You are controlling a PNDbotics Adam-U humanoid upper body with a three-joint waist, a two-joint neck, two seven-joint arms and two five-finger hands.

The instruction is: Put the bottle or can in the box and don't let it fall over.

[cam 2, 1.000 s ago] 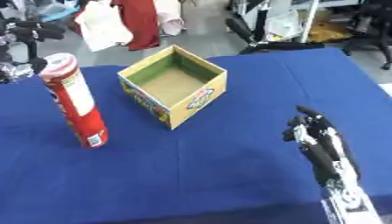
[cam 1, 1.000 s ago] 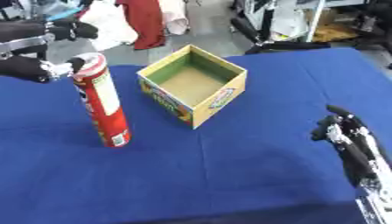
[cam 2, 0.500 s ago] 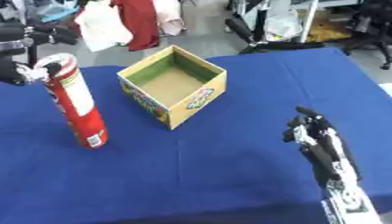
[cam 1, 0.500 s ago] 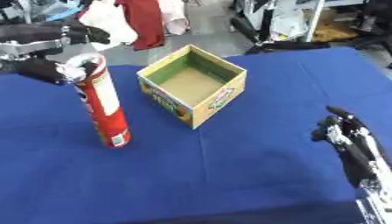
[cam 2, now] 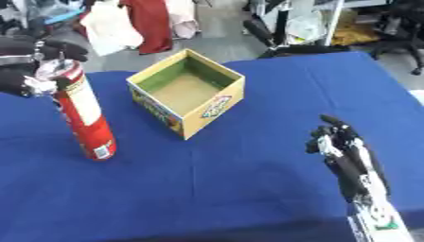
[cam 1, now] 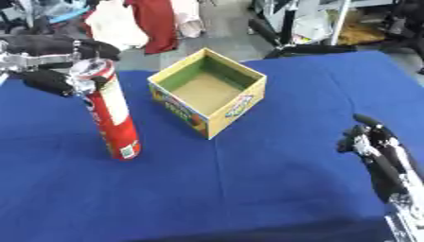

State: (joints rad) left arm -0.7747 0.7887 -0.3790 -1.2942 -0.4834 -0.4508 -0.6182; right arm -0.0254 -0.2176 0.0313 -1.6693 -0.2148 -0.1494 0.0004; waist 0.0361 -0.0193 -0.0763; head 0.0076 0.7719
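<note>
Nearest the camera, at the lower right, the right hand (cam 2: 344, 153) rests over the blue table (cam 1: 248, 189) with its fingers partly curled, pointing away up the cloth and holding nothing. It is well apart from everything else on the table.

Further in, on the left side, a tall red can (cam 1: 110, 116) stands on the blue cloth, its base on the table and its body leaning slightly, the top tipped a little toward the left. It has a pale label strip down its side and a silvery top. The left hand (cam 1: 49, 61) comes in from the left edge at the height of the can's top: dark fingers (cam 1: 83, 47) curve round the far side of the rim, and a lower part of the hand sits against the near left side of it, so the top of the can lies between them. The fingers are curled round the can's upper end; the lower body of the can is free.

Just to the right of the can, apart from it, sits an open cardboard box (cam 1: 208, 92), yellow outside with printed sides and green inner walls, turned corner-on toward the camera. Its brown floor is bare.

Beyond the table's far edge hang red and white cloths (cam 1: 141, 23).
</note>
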